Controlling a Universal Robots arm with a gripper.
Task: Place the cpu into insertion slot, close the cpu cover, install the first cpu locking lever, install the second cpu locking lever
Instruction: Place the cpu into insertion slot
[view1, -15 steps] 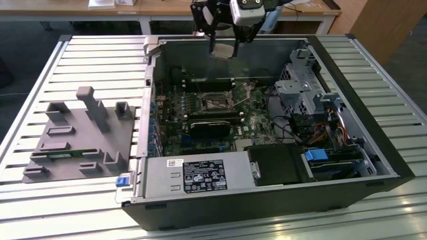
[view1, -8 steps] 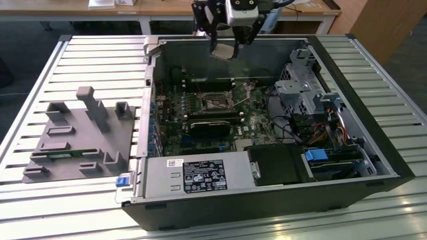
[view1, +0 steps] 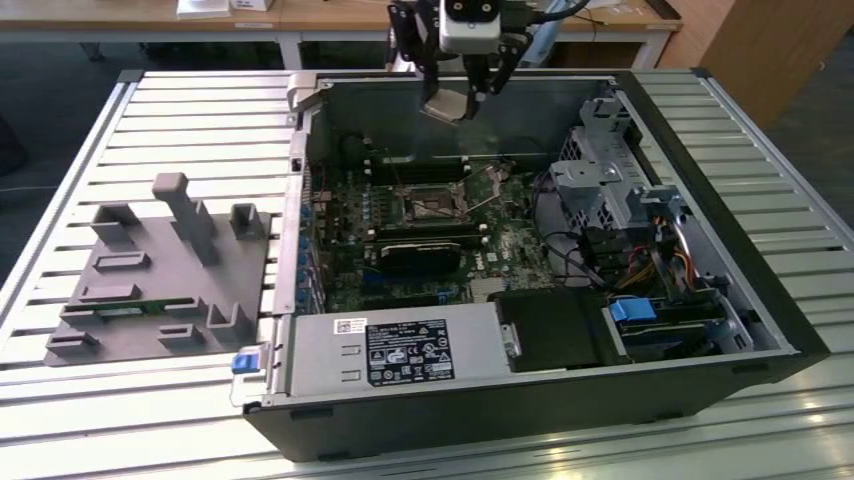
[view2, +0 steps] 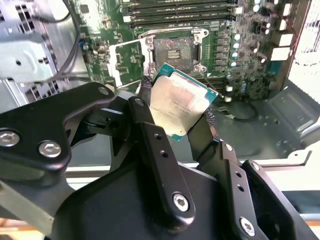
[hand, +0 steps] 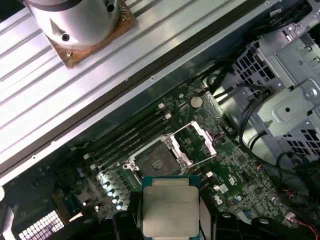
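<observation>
Gripping the cpu (view2: 182, 102) by its edges, the gripper (view1: 455, 100) hangs above the motherboard (hand: 235, 162) — the insertion slot (hand: 155, 162) lies uncovered, its cpu cover (hand: 196, 142) tilted open beside it.

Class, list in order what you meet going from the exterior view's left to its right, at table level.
grey fixture block → insertion slot → silver drive cage → case's right wall

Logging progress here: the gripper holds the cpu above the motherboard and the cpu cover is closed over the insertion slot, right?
No: the first wrist view shows the cpu cover swung open beside the insertion slot, not closed. The gripper does hold the cpu above the motherboard.
</observation>
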